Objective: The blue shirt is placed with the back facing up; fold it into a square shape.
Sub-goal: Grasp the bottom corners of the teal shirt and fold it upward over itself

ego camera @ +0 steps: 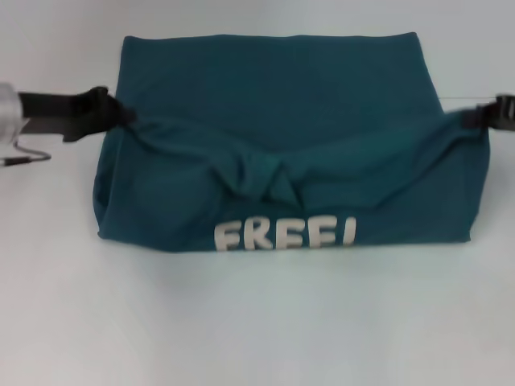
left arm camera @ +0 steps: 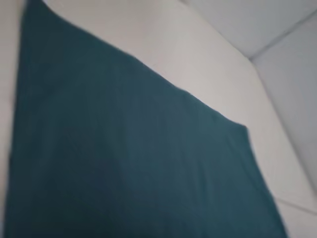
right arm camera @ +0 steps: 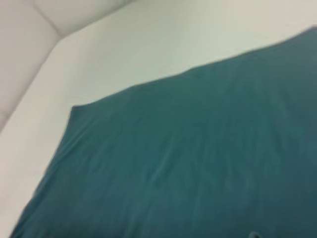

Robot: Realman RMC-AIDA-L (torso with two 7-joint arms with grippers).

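Shirt [ego camera: 273, 104] spans between left end effector [ego camera: 121, 114] and right end effector [ego camera: 475, 117].

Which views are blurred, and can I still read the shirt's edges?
Head view: soft, yet the blue shirt outline and white lettering read. Left wrist view: smeared, edges fuzzy. Right wrist view: soft, far edge readable. No glare anywhere.

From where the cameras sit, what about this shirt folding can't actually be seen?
- Head view: blur softens the tips of the left gripper and right gripper, hiding the fine detail of their jaws.
- Head view: the white lettering runs under the near fold; its lower part is hidden.
- Both wrist views: only shirt and white table; neither gripper shows.
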